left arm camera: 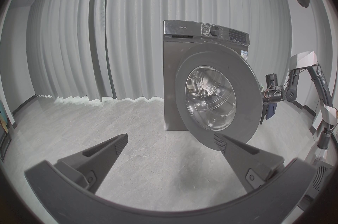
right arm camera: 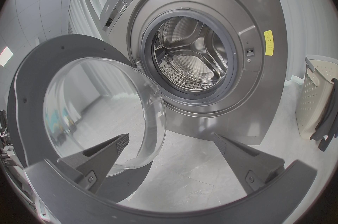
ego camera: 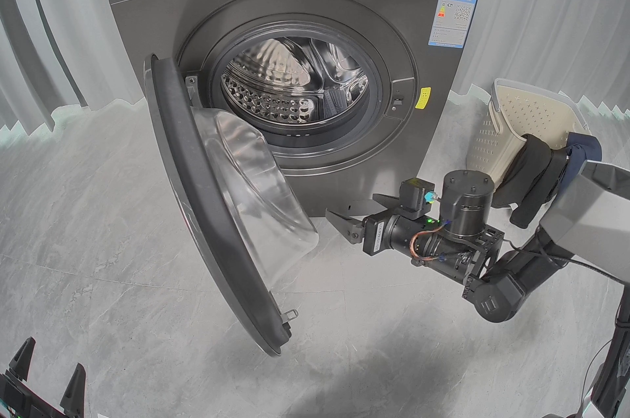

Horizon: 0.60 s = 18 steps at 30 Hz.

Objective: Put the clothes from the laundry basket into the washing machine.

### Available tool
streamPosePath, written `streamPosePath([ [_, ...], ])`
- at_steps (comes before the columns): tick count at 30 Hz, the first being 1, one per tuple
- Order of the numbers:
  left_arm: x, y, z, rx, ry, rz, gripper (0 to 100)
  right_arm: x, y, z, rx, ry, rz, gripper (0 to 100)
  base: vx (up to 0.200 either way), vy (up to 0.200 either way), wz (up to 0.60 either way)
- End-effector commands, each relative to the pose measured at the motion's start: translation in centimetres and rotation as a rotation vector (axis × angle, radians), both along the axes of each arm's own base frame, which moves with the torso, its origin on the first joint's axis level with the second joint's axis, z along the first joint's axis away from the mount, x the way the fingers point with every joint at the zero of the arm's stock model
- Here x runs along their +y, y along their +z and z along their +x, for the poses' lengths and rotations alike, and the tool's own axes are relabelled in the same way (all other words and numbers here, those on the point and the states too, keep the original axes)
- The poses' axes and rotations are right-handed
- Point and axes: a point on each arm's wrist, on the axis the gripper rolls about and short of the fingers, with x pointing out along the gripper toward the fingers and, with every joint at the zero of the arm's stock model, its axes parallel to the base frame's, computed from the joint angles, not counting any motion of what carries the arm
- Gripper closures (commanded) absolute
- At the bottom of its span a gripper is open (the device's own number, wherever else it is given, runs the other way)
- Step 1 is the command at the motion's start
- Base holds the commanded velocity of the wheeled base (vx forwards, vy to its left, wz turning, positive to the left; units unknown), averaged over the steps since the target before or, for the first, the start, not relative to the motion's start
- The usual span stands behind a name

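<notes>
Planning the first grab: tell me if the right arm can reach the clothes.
Probably yes: the clothes hang over the basket rim close by, nothing between, though the open right gripper faces away.

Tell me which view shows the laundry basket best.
The head view: the laundry basket stands right of the washing machine, with its mouth and the dark clothes over its rim. The right wrist view catches one perforated side at the edge. The left wrist view gives at most a scrap of cloth past the door.

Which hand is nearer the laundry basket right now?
Right. The right hand hangs before the washing machine, left of the laundry basket; the left hand is far off, beyond the open door.
</notes>
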Motion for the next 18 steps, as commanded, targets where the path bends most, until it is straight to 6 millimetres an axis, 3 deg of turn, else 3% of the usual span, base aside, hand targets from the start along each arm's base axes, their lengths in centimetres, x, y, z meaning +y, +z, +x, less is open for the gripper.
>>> streamPosePath([
  [1, 0.0, -0.5, 0.0, -0.002, -0.001, -0.001, 0, 2.0, -3.1, 1.4, 0.032, 0.01, -0.024, 0, 0.0, 0.0, 0.0],
  [6, 0.0, -0.5, 0.0, 0.0, -0.001, -0.001, 0, 3.5, -3.7, 0.5, 0.039, 0.059, -0.031, 0, 0.0, 0.0, 0.0],
  [12, 0.0, -0.5, 0.0, -0.002, -0.001, -0.001, 0, 4.8, -2.7, -0.7, 0.008, 0.105, -0.008, 0, 0.0, 0.0, 0.0],
  [18, 0.0, -0.5, 0.0, -0.002, -0.001, -0.001, 0, 4.7, -1.7, 0.1, -0.021, 0.093, 0.014, 0, 0.0, 0.0, 0.0],
])
